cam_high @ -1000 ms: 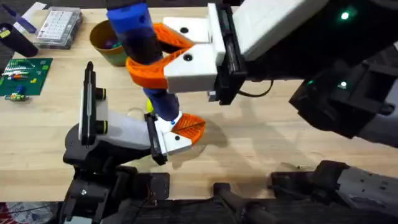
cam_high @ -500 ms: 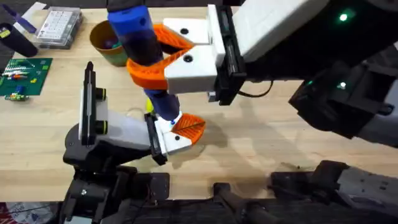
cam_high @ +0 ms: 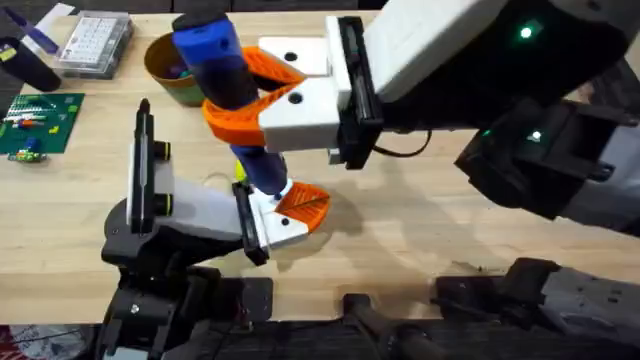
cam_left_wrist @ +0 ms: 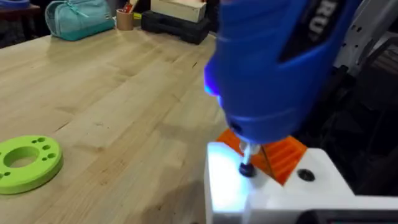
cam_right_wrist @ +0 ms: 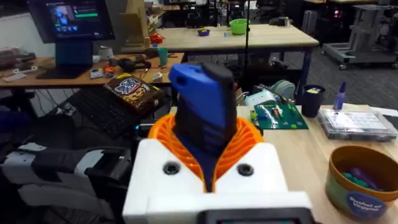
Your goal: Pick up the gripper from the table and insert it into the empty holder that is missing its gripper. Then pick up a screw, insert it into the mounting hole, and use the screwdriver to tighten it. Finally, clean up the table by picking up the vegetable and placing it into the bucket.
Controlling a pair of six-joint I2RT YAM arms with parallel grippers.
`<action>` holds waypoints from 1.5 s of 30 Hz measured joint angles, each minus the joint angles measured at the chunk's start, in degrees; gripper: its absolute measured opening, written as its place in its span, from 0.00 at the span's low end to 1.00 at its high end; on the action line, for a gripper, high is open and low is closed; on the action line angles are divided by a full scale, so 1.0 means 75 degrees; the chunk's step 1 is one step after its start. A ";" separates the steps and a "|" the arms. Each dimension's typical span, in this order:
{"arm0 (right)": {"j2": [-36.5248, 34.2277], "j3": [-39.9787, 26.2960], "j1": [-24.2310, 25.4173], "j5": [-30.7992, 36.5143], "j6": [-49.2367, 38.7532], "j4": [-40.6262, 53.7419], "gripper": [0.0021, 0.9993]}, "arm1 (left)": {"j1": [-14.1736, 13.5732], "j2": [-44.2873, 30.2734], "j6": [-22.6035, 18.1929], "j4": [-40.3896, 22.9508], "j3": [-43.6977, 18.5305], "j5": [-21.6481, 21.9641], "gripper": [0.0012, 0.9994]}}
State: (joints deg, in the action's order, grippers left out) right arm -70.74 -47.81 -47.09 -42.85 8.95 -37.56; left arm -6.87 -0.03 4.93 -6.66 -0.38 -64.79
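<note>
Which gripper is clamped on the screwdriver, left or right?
The right gripper: its orange ribbed pads squeeze the blue screwdriver upright. The left gripper lies low by the table beneath it, with the bit tip down on its white finger.

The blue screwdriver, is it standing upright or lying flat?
Roughly upright: the screwdriver is clamped in the right gripper, its bit pointing down onto the white part.

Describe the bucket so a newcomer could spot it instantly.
Start at the wooden table and look to its far left corner, past the blue screwdriver held upright in the right gripper. The bucket is the round yellow-orange tub beside the clear plastic compartment box.
</note>
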 joint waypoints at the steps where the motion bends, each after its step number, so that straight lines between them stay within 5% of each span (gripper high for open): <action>1: 0.0000 0.0000 0.0000 0.0000 0.0003 0.0000 0.03 | 0.0000 0.0000 0.0003 0.0000 0.0000 0.0003 0.01; 45: -0.0181 0.0127 -0.0050 0.0037 0.0140 -0.0426 0.03 | 0.0000 0.0000 -0.0011 0.0002 0.0000 -0.0013 0.01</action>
State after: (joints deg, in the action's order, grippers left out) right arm -72.10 -46.86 -47.46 -42.57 10.00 -40.76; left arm -6.87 -0.03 4.85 -6.64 -0.38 -64.89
